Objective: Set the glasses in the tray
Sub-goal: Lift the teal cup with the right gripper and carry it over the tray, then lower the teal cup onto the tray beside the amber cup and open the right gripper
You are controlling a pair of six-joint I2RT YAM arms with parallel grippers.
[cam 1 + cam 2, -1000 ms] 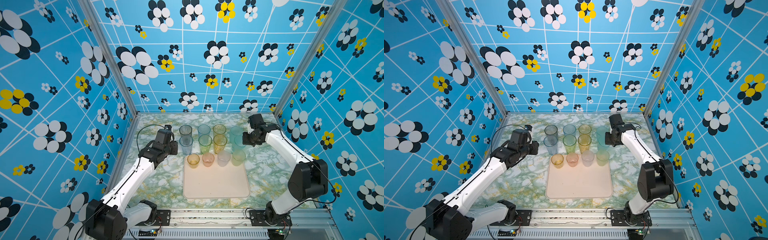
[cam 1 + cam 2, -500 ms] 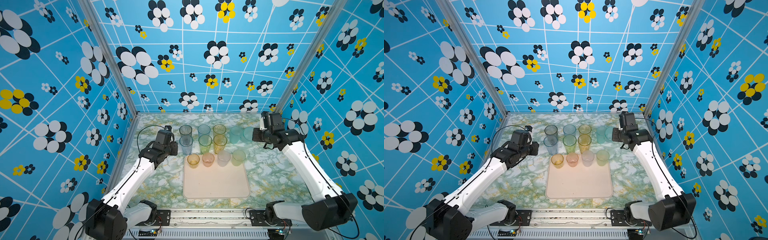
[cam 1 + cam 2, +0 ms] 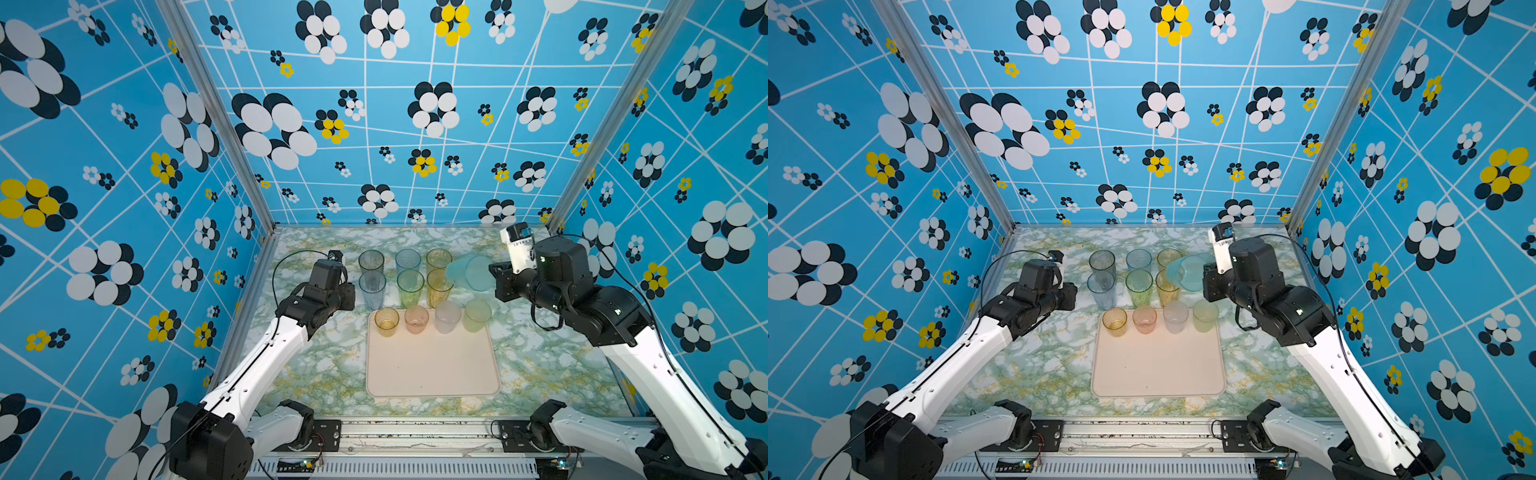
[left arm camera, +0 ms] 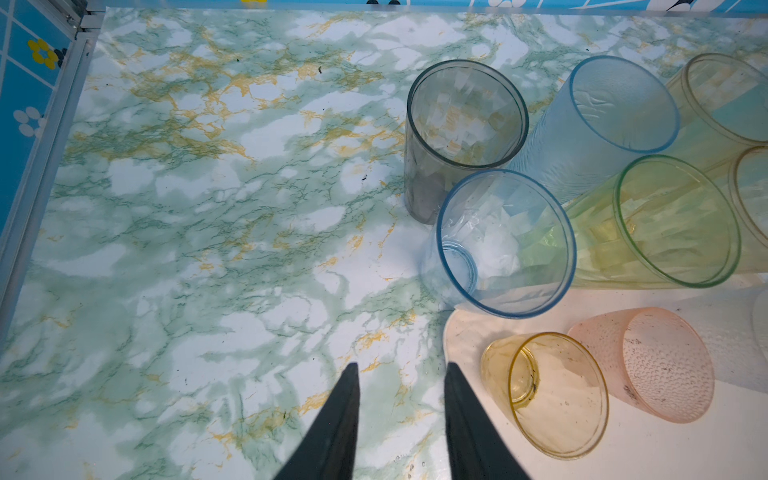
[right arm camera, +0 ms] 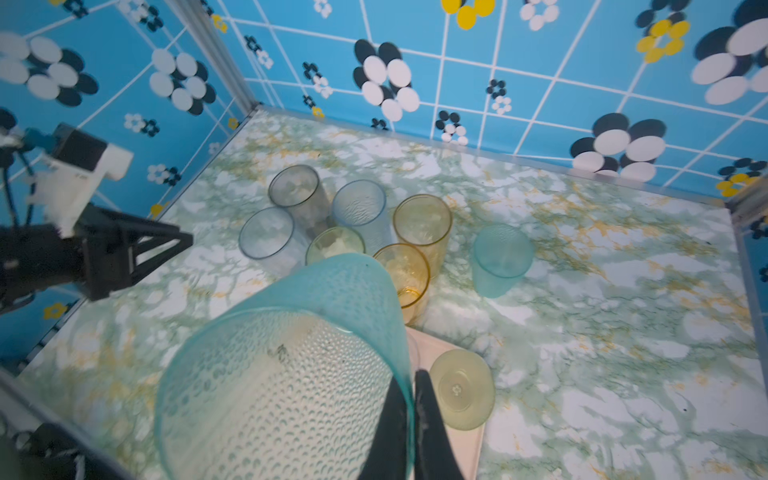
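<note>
I'm watching the right end effector pinching the rim of a teal tumbler (clamped tight on its wall), holding it tilted in the air near the tall amber glasses. The left end effector is hovering over the worktop with jaws apart, holding nothing. Four short glasses are standing along the far edge of the tray; seven tall ones are standing on the worktop behind it.

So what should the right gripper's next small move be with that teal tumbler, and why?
Probably swing the teal tumbler over the bare middle of the tray: the right gripper pinches its rim, it hangs tilted in the air, and only four short glasses fill the far edge.
</note>
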